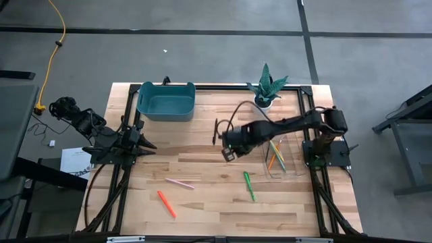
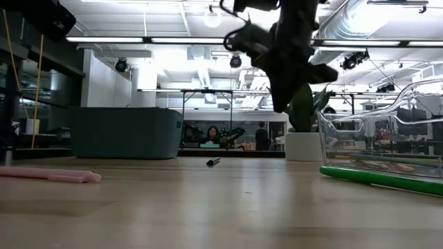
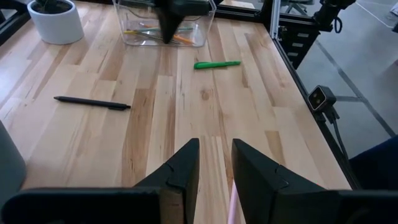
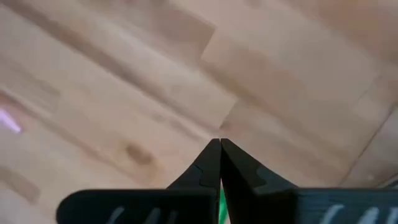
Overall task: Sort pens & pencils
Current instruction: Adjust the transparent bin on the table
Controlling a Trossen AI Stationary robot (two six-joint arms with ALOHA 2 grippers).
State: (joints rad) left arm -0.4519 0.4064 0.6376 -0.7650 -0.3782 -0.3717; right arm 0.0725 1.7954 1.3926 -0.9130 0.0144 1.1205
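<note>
Fig.: mid-sort, overhead + 3 aux views. Your right gripper (image 1: 228,152) sits over mid-table w/ fingers pressed together and nothing between them, just beside the clear tray (image 1: 287,156); that placement suits a reach toward the loose pens, not a drop-off. The tray already holds slim pencils (image 1: 275,155) (orange, yellow, a teal one), so the pencil half looks done, though a fourth, darker one can't be made out from here. Your left gripper (image 1: 145,144) waits at the left edge near the teal bin (image 1: 166,100), fingers (image 3: 183,171) parted a little w/ bare wood between them, gripping nothing.

Pens remain scattered on the table: black pen (image 1: 216,131) lies just beside the right arm's wrist end, green pen (image 1: 249,185) near the tray's front, pink pen (image 1: 180,183) and red-orange pen (image 1: 166,204) further toward the left front. The bin probably takes these; it appears empty in the overhead.

Surface: pale butcher-block top (image 1: 202,216) on a black frame, potted plant (image 1: 266,88) at the far edge. Room: grey floor, yellow cable (image 1: 57,42), open workshop w/ ceiling ducts; a person (image 2: 212,134) sits far behind.
</note>
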